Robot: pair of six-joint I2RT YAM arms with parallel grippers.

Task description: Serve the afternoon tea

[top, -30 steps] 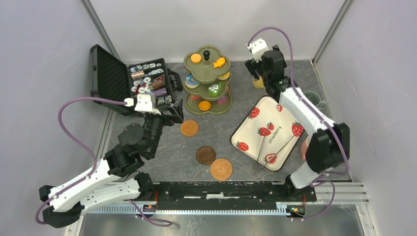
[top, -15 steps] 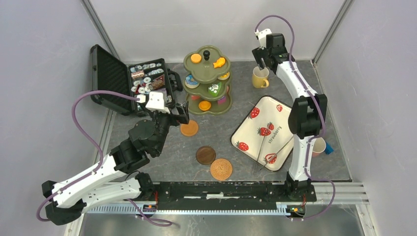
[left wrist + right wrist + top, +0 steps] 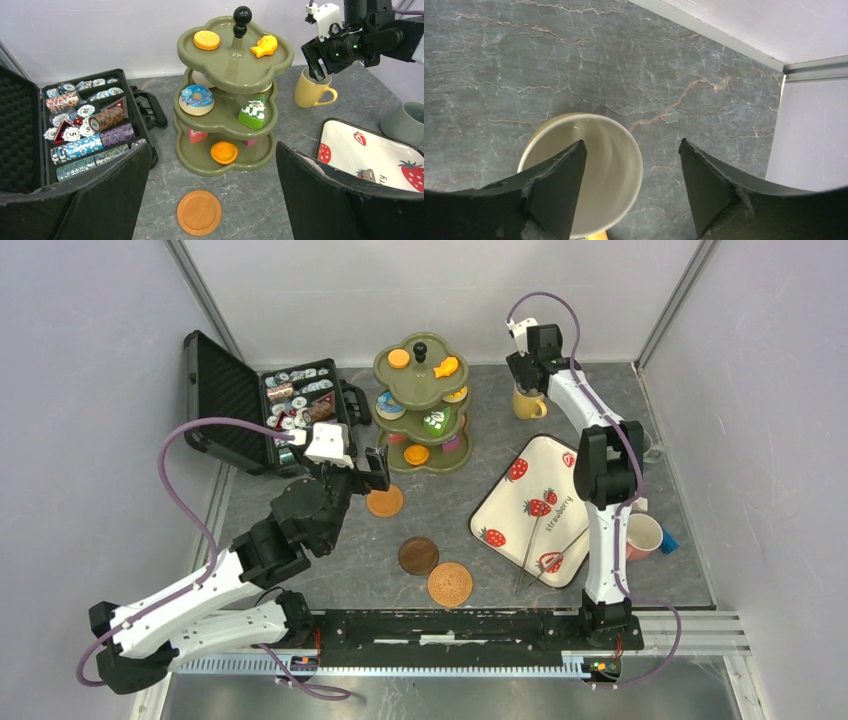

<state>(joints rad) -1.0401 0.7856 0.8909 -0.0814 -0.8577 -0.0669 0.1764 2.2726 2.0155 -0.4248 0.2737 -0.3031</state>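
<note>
Bright, even light, soft shadows, all views sharp.

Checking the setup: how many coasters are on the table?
3: orange coaster before the stand, dark brown coaster nearer the front, tan coaster right beside that. None looks hidden.

the word "strawberry" stands in dark slanted letters on the white tray (image 3: 548, 462), across its middle among the printed red berries; the tray lies toward the right edge of the worktop. in the left wrist view only the word's last letters, "ry", show where the tray is covered by the left gripper's black finger. the chips (image 3: 82, 127) in the black case (image 3: 20, 132), by the far left corner, carry printed marks too small to read.
</note>
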